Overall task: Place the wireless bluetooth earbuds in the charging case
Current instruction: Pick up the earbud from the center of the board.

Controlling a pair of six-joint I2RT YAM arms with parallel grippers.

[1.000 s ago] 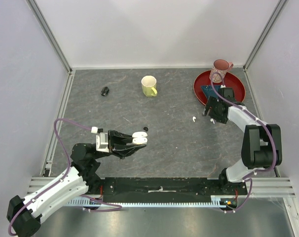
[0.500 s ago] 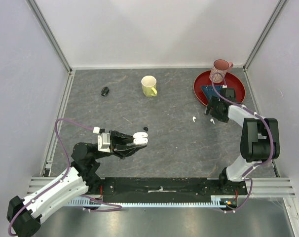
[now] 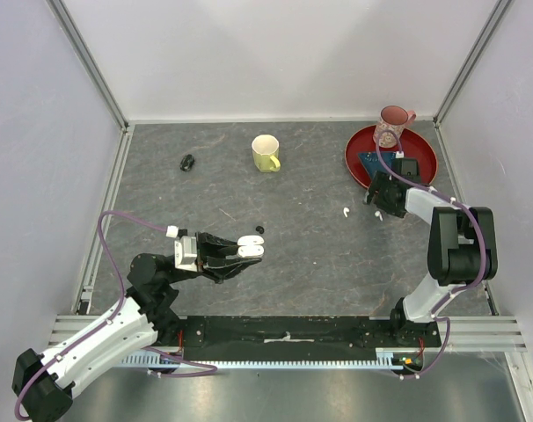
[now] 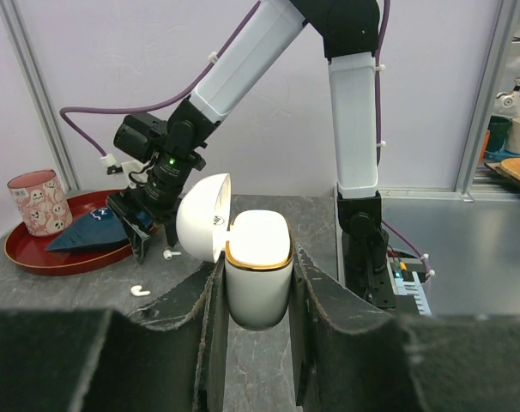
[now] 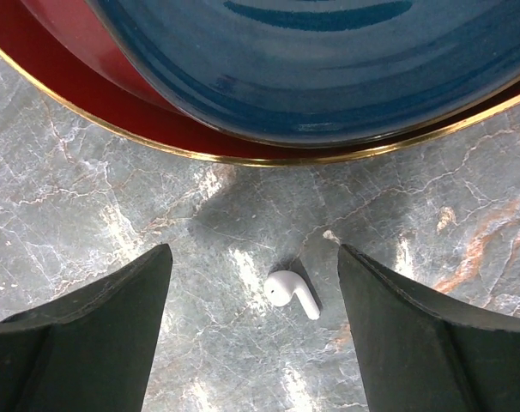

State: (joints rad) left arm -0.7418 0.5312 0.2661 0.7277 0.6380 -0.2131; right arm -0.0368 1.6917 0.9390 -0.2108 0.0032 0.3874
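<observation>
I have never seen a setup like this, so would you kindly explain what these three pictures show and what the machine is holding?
These are two robot arms bolted to a table's near edge. One picture looks down from above; the other two come from small cameras on each wrist. The left arm's fingers are shut on a white charging case with its lid open. The right arm's fingers stand open above a white earbud lying on the grey table beside a red tray. The tray carries a pink mug and a blue dish. A yellow mug stands to the left of the tray.
</observation>
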